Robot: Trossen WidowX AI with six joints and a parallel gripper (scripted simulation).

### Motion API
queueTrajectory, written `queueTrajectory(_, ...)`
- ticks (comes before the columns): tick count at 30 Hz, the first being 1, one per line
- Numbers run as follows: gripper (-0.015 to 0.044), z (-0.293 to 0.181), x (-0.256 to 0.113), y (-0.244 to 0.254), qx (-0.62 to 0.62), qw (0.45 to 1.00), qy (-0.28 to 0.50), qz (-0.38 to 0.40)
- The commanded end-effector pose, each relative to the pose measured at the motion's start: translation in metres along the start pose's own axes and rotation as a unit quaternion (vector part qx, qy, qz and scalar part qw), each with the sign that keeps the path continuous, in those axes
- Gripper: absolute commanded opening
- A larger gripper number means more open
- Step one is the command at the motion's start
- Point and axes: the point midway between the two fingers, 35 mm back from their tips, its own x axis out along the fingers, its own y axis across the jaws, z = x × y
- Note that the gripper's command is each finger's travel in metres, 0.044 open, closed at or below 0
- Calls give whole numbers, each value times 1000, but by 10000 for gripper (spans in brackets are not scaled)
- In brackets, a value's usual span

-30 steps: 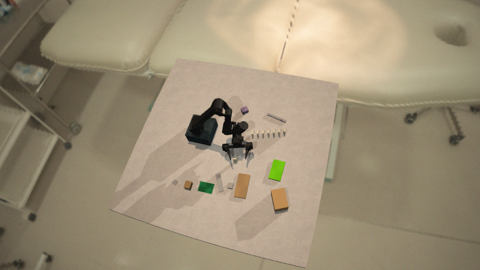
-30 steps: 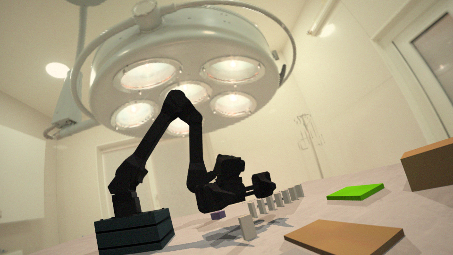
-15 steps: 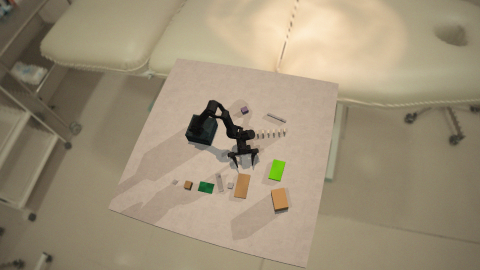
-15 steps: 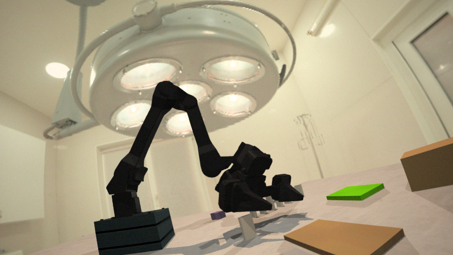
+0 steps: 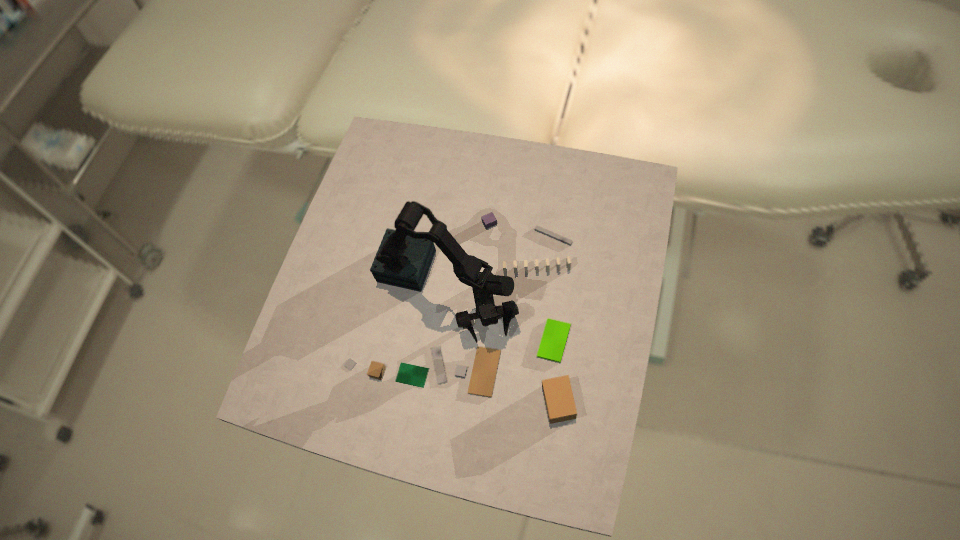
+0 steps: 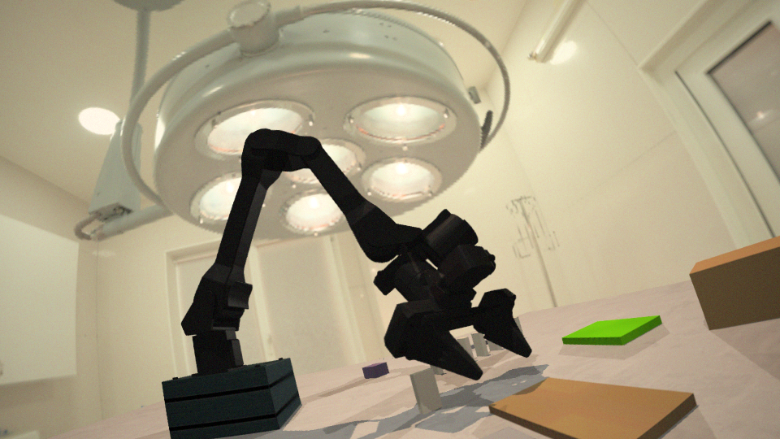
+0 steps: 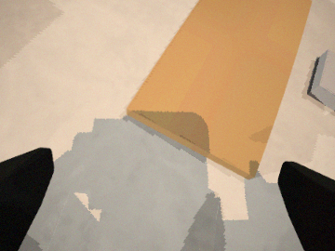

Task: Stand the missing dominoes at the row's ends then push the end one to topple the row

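Several thin pale dominoes (image 5: 537, 270) (image 6: 479, 345) stand in an evenly spaced row right of the arm. Another grey domino (image 6: 425, 389) shows at the front in the exterior view, left of my fingers. It looks upright with a lean in the picture, larger and nearer that camera than the row; a real tilt cannot be told. The arm hides it in the top view. My gripper (image 5: 490, 336) (image 6: 502, 366) (image 7: 168, 166) is wide open and empty, low above the near end of the tan board, clear of the row.
The tan board (image 5: 484, 372) (image 6: 594, 406) (image 7: 223, 65) lies flat beyond my fingers. A bright green slab (image 5: 554, 340) (image 6: 610, 331) and an orange block (image 5: 559, 397) lie right. A small grey block (image 5: 461, 371), grey bar (image 5: 438, 365) and dark green plate (image 5: 412, 375) lie left. A purple block (image 5: 489, 219) is behind.
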Motion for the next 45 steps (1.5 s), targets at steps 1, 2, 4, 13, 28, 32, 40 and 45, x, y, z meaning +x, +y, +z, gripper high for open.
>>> queueTrajectory(1,440,17,-54,-32,92,964,250,21)
queueTrajectory(2,440,17,-56,-33,93,962,255,20)
queueTrajectory(4,440,16,-60,-36,96,959,267,17)
queueTrajectory(13,440,10,-85,-53,117,932,342,0)
queueTrajectory(28,440,8,-94,-58,124,923,364,-5)
queueTrajectory(32,440,-2,-81,-55,124,923,364,-5)
queueTrajectory(40,440,-36,-46,-52,124,923,364,-5)
queueTrajectory(45,440,-39,-43,-52,124,923,364,-5)
